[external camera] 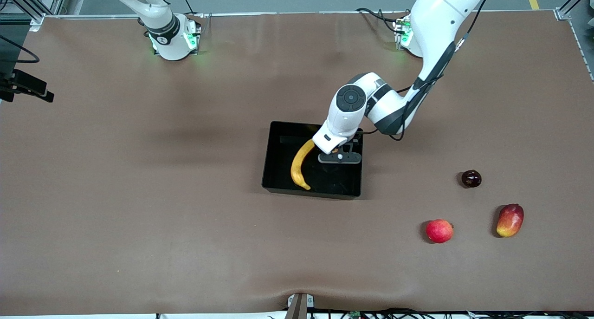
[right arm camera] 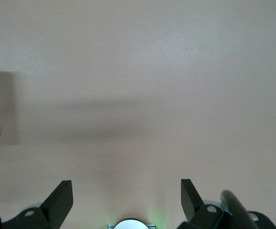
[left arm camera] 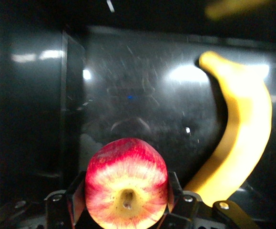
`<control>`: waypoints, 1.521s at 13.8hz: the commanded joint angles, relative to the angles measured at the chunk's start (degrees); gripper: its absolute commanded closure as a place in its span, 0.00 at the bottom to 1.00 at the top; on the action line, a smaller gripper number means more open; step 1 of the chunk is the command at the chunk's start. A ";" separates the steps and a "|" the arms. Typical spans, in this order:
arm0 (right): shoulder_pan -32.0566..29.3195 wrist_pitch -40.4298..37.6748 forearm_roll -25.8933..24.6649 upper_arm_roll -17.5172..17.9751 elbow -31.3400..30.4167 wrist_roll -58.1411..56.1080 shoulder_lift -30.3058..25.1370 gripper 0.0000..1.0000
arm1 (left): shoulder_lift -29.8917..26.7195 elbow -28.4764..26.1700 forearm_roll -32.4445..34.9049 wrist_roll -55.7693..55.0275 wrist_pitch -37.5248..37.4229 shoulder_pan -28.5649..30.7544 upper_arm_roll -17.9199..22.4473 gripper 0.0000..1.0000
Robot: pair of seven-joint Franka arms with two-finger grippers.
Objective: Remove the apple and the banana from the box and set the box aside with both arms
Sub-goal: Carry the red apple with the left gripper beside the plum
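Observation:
The black box (external camera: 311, 192) sits mid-table, and the yellow banana (external camera: 298, 166) lies inside it along the wall toward the right arm's end. My left gripper (external camera: 339, 157) hangs low inside the box beside the banana. In the left wrist view its fingers (left arm camera: 78, 191) press both sides of the small red-and-yellow streaked apple (left arm camera: 127, 183), just above the glossy box floor (left arm camera: 138, 95), with the banana (left arm camera: 242, 143) curving alongside. The hand hides most of the apple in the front view. My right gripper (right arm camera: 127, 191) waits open over bare table near its base.
An evenly red apple (external camera: 439, 231), a red-yellow mango (external camera: 510, 220) and a small dark round fruit (external camera: 471, 178) lie on the brown mat toward the left arm's end, nearer the front camera than the box. A black device (external camera: 23, 87) sticks in at the right arm's end.

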 commanded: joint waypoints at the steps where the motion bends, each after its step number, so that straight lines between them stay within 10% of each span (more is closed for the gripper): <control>1: -0.86 -0.86 0.04 0.68 1.48 -0.87 0.60 0.00 | -1.94 8.70 1.48 1.11 -10.04 1.11 -0.04 1.00; 10: -1.03 -0.95 0.04 0.68 1.40 -0.87 0.60 0.00 | -6.51 13.65 -2.02 18.13 -11.03 17.70 -1.10 1.00; 21: -0.94 -0.95 0.13 0.68 1.40 -0.87 1.04 0.00 | 0.25 5.05 -2.30 54.91 -7.70 36.44 -0.57 1.00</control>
